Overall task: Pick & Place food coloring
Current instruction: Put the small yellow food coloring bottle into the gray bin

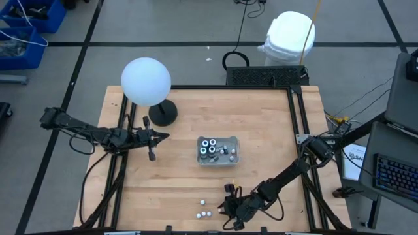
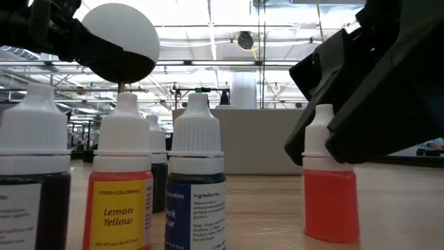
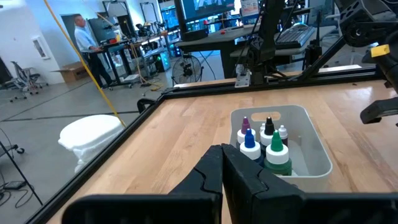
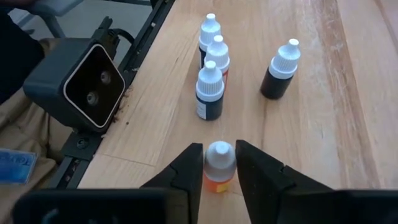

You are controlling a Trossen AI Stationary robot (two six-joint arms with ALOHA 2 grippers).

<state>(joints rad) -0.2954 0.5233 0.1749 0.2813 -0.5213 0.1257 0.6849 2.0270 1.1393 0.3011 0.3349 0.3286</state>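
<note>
An orange food coloring bottle with a white cap stands upright near the table's near edge, between the fingers of my right gripper. Several more white-capped bottles stand just beyond it; the low view shows a Lemon Yellow one and a dark blue one. Further bottles stand in the pale tray at the table's middle. My left gripper hovers shut left of the tray, holding nothing. My right gripper has the orange bottle's white cap between its two fingers, one on each side. The fingers slant down at it from the table's right and far side. The bottle stands upright, its base on the table.
A white globe lamp on a black base stands far left on the table. The low camera sits at the near edge beside the bottles. Bare wood lies between the tray and the standing bottles.
</note>
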